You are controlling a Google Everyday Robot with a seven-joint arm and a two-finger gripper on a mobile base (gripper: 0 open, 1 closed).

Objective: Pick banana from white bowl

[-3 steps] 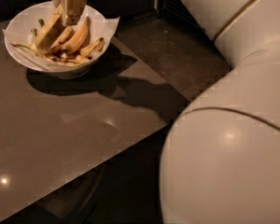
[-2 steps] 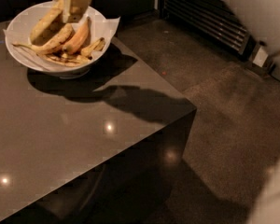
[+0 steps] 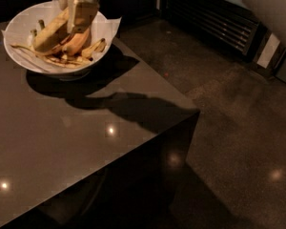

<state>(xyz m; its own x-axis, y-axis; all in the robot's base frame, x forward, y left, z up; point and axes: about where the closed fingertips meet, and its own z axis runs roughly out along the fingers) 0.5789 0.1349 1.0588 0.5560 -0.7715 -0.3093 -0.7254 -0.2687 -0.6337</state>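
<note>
The white bowl point(image 3: 13, 49), lined with crinkled white paper point(image 3: 109, 26), stands at the far left corner of the dark table point(image 3: 76, 147). It holds several bananas and peeled pieces. The largest banana point(image 3: 50, 32) leans upward toward my gripper point(image 3: 80, 11). The gripper hangs down into the bowl from the top edge of the camera view, right against the upper end of that banana. A browner banana point(image 3: 78, 43) lies just under the gripper. The gripper's upper part is cut off by the frame.
The table's right corner point(image 3: 196, 112) drops to a dark speckled floor point(image 3: 238, 128). A slatted grille point(image 3: 214, 23) runs along the back wall. A pale part of my arm point(image 3: 271, 4) shows at the top right.
The bulky white arm section that filled the right side has moved out of view, uncovering the floor and grille. The gripper stays over the bowl at the banana.
</note>
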